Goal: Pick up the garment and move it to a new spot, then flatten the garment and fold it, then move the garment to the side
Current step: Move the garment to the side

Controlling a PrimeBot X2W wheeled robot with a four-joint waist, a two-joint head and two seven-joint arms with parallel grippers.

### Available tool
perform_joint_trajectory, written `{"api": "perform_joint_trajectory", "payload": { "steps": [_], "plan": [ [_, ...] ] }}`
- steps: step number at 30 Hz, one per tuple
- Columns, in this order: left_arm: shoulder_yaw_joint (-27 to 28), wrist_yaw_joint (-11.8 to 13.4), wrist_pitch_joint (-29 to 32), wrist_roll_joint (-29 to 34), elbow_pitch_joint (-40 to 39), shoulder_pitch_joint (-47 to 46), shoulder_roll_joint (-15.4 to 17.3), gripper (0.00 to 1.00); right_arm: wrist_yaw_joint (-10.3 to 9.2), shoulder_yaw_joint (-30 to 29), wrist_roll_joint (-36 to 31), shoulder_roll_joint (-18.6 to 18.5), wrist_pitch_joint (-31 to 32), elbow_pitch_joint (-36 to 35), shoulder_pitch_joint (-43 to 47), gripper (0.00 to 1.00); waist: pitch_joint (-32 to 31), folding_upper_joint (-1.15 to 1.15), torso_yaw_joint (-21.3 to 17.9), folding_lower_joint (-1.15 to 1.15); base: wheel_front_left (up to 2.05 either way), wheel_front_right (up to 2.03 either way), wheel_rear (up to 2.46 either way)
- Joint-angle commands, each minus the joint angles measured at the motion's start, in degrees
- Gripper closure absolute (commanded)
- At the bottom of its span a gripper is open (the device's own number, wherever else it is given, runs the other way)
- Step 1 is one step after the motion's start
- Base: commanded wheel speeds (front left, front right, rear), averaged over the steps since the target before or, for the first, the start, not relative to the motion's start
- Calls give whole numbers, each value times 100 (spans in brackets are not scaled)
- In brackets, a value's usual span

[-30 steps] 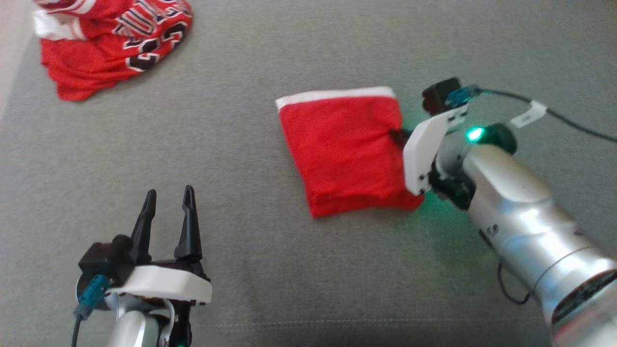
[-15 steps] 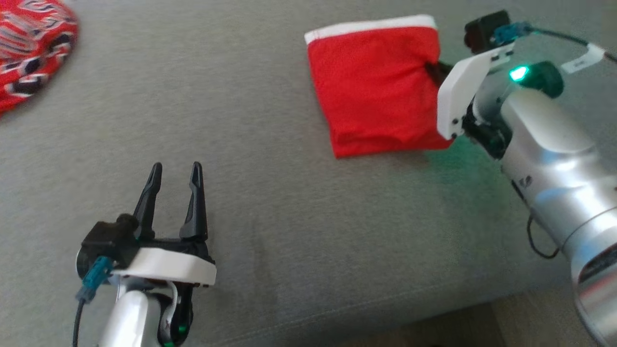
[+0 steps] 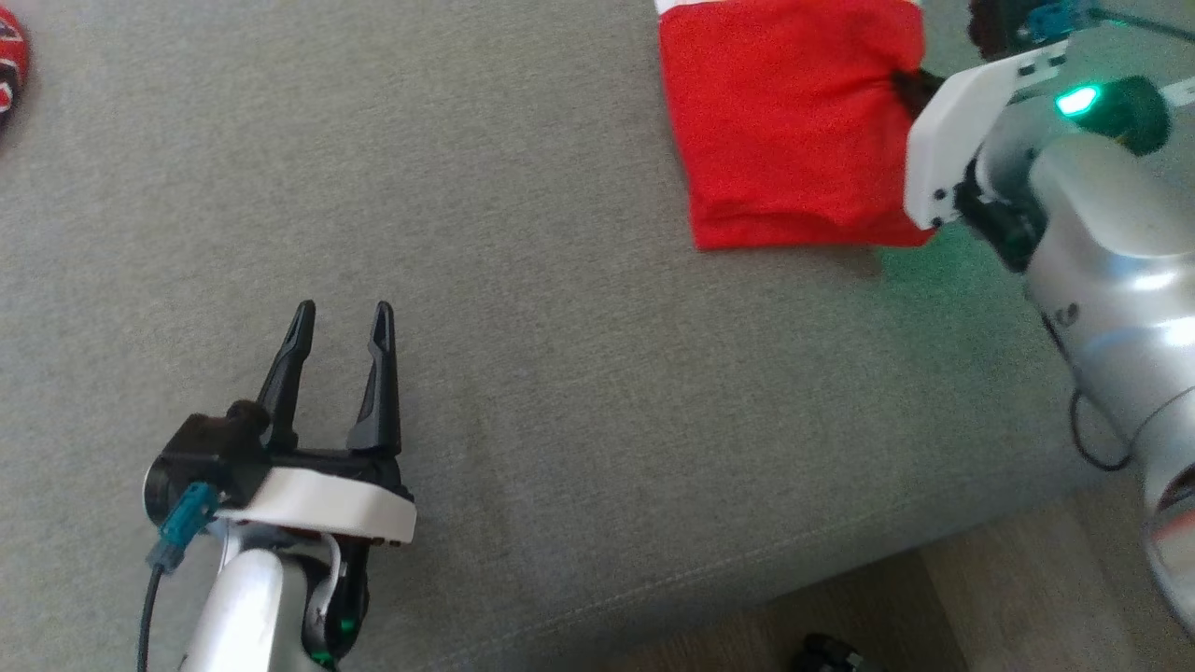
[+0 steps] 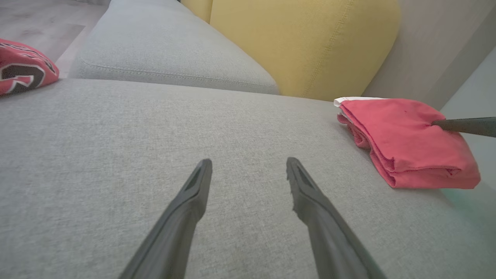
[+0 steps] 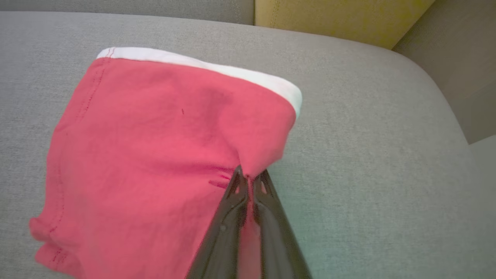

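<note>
Tools, two: right tool (image 5: 251, 177) pinches one red cloth (image 5: 155, 147), left tool (image 4: 248, 166) gapes; one likely jersey (image 4: 23, 71) apart.

Right gripper (image 5: 250, 176) fingers pinched together on right edge of folded red cloth (image 5: 155, 135), white band (image 5: 217, 69) along its far edge, cloth lying on grey sofa seat (image 5: 368, 155), yellow cushion (image 5: 341, 19) at top.

Head view looks steeply down on the seat (image 3: 560, 280). Left wrist view skims low across it toward a cushion (image 4: 302, 42); both catch the jersey (image 3: 9, 56) at far left. Right wrist view sits close over the cloth (image 5: 155, 155), shared by all three.
</note>
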Motion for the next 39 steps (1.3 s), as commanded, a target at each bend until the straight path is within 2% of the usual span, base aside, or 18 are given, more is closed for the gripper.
{"api": "perform_joint_trajectory", "payload": {
  "steps": [1,7,12,22,39],
  "plan": [
    [182,-28,-45,59,-146,-148,9,0,37,-7,-63,-115,-98,-4,-176,100,3,0,61,0,0,0,0],
    [214,-40,-45,57,-133,-136,8,0,37,-3,-340,-287,-180,455,-441,100,-2,0,273,0,0,0,0],
    [157,7,-45,19,-186,-95,8,0,37,52,-669,-471,0,634,-668,100,14,0,429,0,0,0,0],
    [128,14,-45,-15,-208,-141,8,0,37,-242,-1283,-1138,303,685,-992,100,128,0,576,0,0,0,0],
    [58,58,-45,-15,-287,-219,7,0,37,-1014,-2522,-1342,562,687,-1265,100,390,0,676,0,0,0,0]
  ]
}}
